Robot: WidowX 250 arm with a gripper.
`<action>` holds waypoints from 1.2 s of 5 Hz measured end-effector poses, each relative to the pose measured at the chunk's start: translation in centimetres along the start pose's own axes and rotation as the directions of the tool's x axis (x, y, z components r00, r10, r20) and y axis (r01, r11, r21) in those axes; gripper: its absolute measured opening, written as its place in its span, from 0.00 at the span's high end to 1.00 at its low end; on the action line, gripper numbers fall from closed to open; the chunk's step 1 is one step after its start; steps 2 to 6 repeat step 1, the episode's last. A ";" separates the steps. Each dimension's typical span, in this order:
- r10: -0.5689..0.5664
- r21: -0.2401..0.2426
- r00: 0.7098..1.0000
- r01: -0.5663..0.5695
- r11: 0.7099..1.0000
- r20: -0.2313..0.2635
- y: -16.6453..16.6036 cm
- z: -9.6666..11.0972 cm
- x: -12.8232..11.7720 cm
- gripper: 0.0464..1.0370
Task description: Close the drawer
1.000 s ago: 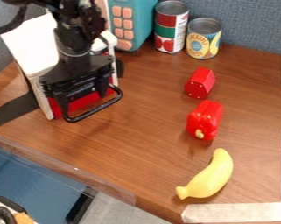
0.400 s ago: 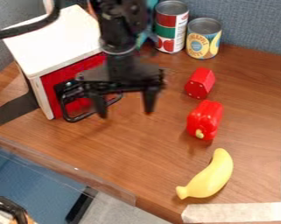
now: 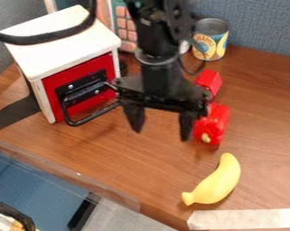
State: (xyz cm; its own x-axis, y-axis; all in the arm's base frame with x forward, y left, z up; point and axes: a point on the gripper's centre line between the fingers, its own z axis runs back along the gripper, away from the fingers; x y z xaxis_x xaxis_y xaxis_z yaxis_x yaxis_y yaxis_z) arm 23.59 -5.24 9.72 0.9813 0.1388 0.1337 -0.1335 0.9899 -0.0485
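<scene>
The gripper (image 3: 161, 130) hangs over the middle of the table, its two fingers spread apart with nothing between them. To its left stands a white box with a red drawer front (image 3: 81, 83), which sits level with the box's front edges. A black wire handle (image 3: 90, 118) sticks out from that red front; its right end comes close to the gripper's left side, and I cannot tell whether they touch.
Right of the gripper lie a red block (image 3: 209, 81) and a red pepper (image 3: 213, 124), both partly behind it. A yellow banana (image 3: 216, 181) lies nearer the front. A can (image 3: 209, 39) and a keypad toy (image 3: 124, 25) stand at the back.
From in front of the red drawer front, the gripper has moved right to the middle of the table. The box, drawer front and handle look unmoved.
</scene>
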 end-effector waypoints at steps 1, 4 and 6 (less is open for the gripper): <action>-0.119 0.000 0.993 0.119 0.993 -0.004 -1.5 0.6 -0.9 0.04; -0.119 0.000 0.993 0.119 0.993 -0.004 -1.5 0.6 -0.9 0.04; -0.119 0.000 0.993 0.119 0.993 -0.004 -1.5 0.6 -0.9 0.04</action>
